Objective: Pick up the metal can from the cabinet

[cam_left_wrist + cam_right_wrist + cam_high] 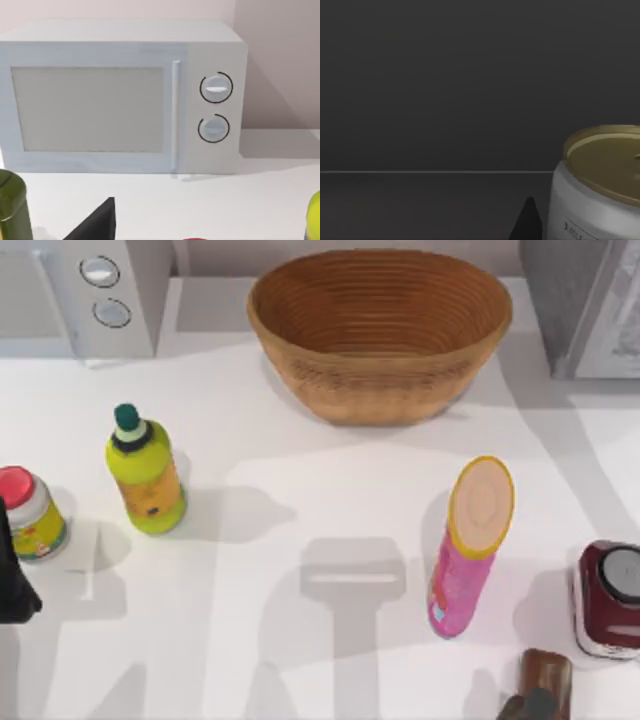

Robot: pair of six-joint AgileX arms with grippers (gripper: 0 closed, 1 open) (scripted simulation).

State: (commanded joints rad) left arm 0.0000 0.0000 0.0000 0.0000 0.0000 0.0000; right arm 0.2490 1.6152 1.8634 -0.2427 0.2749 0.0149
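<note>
The metal can [610, 600], a pale cylinder with a dull gold top, stands in the cabinet. My right gripper [535, 695] is out of the top view, at the cabinet beside the can, not touching it. In the right wrist view, which is dim, one dark fingertip [527, 222] shows apart from any other, beside the pale-walled can with a dull gold lid [600, 185]. My left gripper [14, 590] is parked at the left edge, open, with nothing in it.
A tall pink tube [468, 550] with a yellow rim stands just left of a maroon jar. A wicker basket [380, 390] sits at the back centre, a microwave [120, 95] back left, a grey cabinet [590, 305] back right. A yellow-green bottle [146, 475] and a red-lidded jar [28, 515] stand at the left.
</note>
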